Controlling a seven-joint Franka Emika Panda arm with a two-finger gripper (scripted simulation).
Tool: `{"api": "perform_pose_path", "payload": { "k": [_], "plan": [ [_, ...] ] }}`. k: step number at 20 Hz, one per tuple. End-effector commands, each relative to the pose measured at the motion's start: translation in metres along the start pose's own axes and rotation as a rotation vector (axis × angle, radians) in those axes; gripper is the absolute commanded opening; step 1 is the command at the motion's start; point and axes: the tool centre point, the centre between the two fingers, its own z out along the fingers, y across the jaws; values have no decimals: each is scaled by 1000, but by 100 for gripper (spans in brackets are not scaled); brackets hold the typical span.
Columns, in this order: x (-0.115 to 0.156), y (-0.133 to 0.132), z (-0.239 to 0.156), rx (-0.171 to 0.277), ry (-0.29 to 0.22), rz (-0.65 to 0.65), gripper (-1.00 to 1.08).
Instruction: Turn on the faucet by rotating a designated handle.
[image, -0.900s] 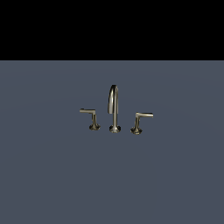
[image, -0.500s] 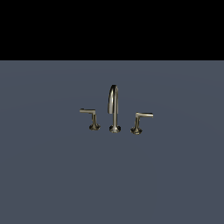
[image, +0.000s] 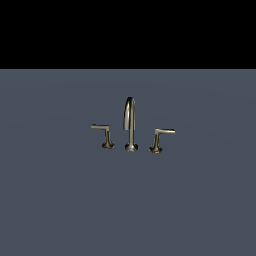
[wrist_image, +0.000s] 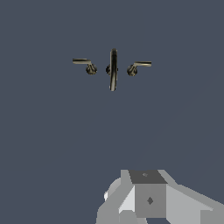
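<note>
Looking out from the wrist, only the grey blocky body of the gripper (wrist_image: 151, 199) shows at the edge of the wrist view; its fingertips are out of frame, so whether the jaws stand apart or together cannot be told, and nothing appears to be held; the arm does not appear in the exterior view at all. Well apart from it, across a stretch of bare slate-grey surface (image: 60, 210), stands the faucet (image: 130, 125), its tall arched spout (image: 130, 117) in the middle with a low handle on either side; the handle (image: 159, 140) to be turned is the one on the exterior view's right, a flared post with its thin lever (image: 165, 131) jutting away from the spout; the other handle (image: 105, 136) mirrors it and should be left alone. The step in hand, by my judgement, is the approach, and the task itself is not yet begun; doing it well likely means coming in from the outer side of the lever, low enough to catch its flat edge near the free tip, where a push gives the most turn, and sweeping in an arc about the post rather than straight; the spout stands close on the inner side, so room is tight there, while the open surface outward and toward the gripper is free for a wide, unhurried path.
</note>
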Motion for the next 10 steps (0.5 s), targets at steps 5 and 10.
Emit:
{"api": "perform_pose_path", "payload": {
  "k": [5, 10],
  "plan": [
    [30, -11, 36, 4, -3, 156, -100],
    [56, -17, 67, 8, -6, 289, -100]
  ]
}}
